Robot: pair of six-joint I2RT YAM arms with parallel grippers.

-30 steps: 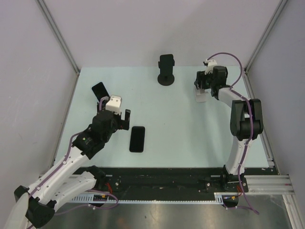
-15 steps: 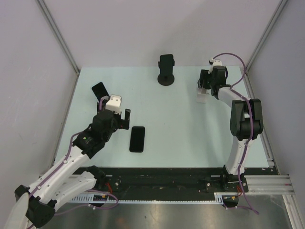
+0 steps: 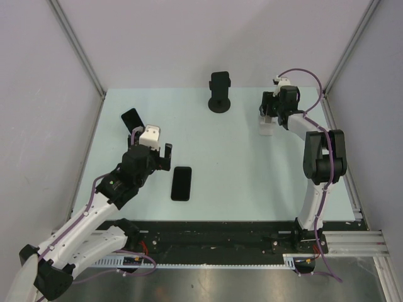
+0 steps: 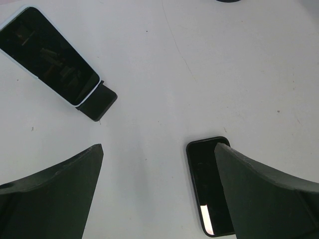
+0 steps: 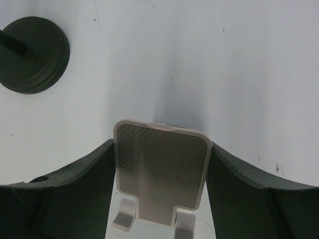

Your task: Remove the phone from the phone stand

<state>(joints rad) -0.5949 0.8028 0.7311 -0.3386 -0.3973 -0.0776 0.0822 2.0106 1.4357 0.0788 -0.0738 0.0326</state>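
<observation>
Phone (image 4: 49, 56) on stand (image 4: 98, 101); white stand (image 5: 162, 169) between fingers (image 5: 60, 199)

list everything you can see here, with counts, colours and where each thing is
table: 1, pale mint, under everything
flat phone: 1, black, lying near centre-left
propped phone: 1, dark screen, light edge, far left, leaning on small black stand
pole stand: 1, black, round base, back centre, with dark slab on top
white stand: 1, textured pad, no phone on it, far right
left gripper: 1, dark fingers, open, between the two phones
right gripper: 1, dark fingers flanking the white stand
</observation>
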